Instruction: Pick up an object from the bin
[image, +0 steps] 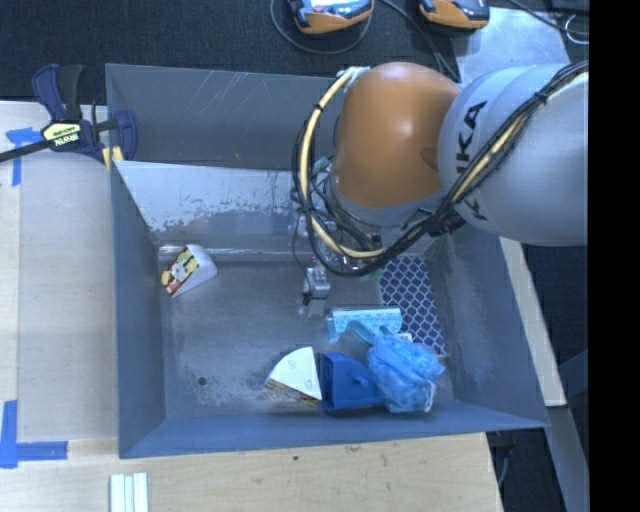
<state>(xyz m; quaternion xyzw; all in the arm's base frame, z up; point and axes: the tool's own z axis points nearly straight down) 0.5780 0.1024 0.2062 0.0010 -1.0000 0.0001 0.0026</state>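
Tool low over bare floor of grey metal bin, open or closed cannot be told, just beside pale blue flat packet, dark blue plastic block near that packet

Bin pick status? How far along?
Done: the arm is inside the bin, gripper above bare floor near the middle. In hand: nothing looks lifted. The pale blue box, blue block, crumpled blue bag and white wedge lie heaped just below and right of it in the view, and a printed white packet lies at left. Left: the grasp and the lift.
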